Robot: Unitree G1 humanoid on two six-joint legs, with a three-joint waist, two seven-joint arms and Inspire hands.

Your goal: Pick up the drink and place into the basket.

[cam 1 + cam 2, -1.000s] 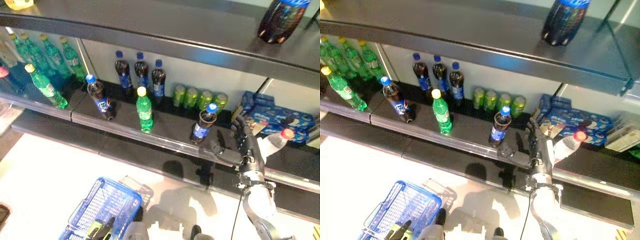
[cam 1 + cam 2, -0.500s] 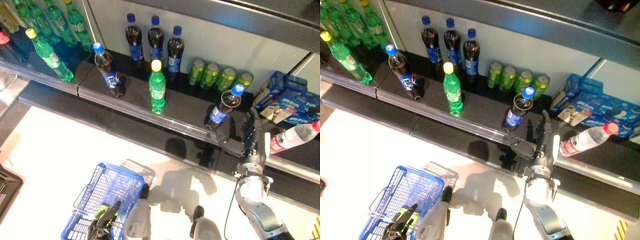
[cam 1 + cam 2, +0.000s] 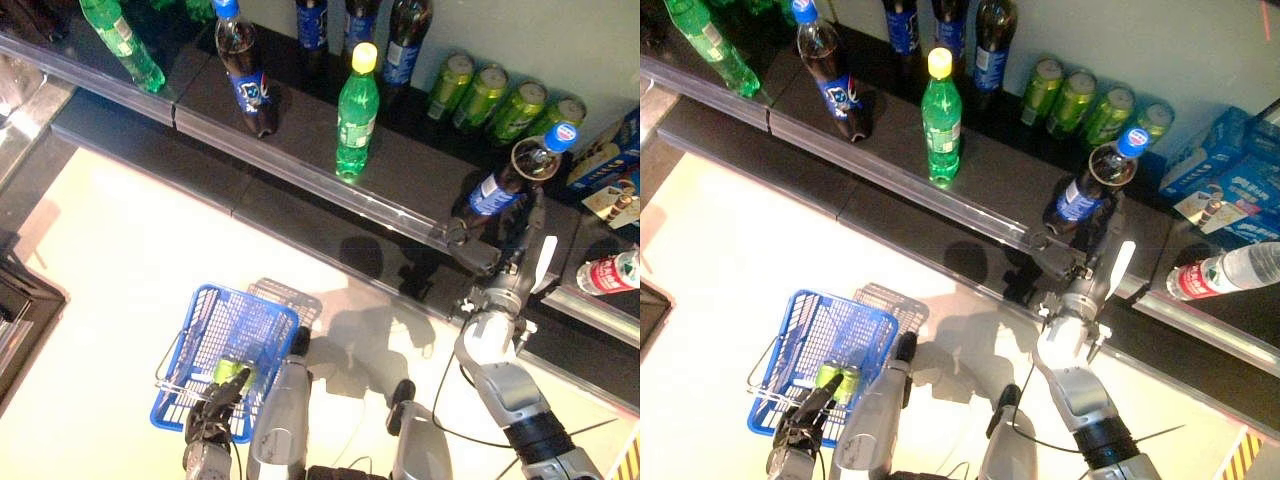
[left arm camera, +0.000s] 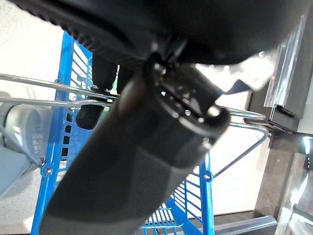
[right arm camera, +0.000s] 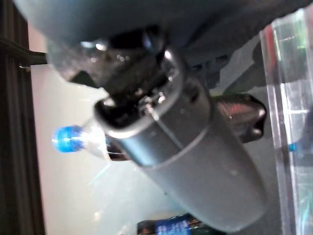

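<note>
A dark cola bottle (image 3: 497, 184) with a blue cap stands near the front edge of the black shelf (image 3: 300, 125). My right hand (image 3: 507, 272) is open just in front of it and to its right. The thumb reaches toward the bottle's base and the fingers point up beside it. In the right wrist view the bottle (image 5: 73, 139) lies just past the hand. My left hand (image 3: 212, 425) is shut on the wire handles (image 4: 44, 83) of the blue basket (image 3: 200, 330), which hangs low at the left. Something green (image 3: 232, 369) lies in the basket.
On the shelf stand a green bottle (image 3: 355, 112), a leaning cola bottle (image 3: 246, 72), more dark bottles (image 3: 400, 45) and green cans (image 3: 485, 92) at the back. Blue boxes (image 3: 1240, 165) and a standing water bottle (image 3: 1225, 272) are at the right.
The camera has tipped downward, so the whole picture shifted. My right hand has closed in on the cola bottle, and the thumb now sits by its base. The basket still hangs from my left hand.
</note>
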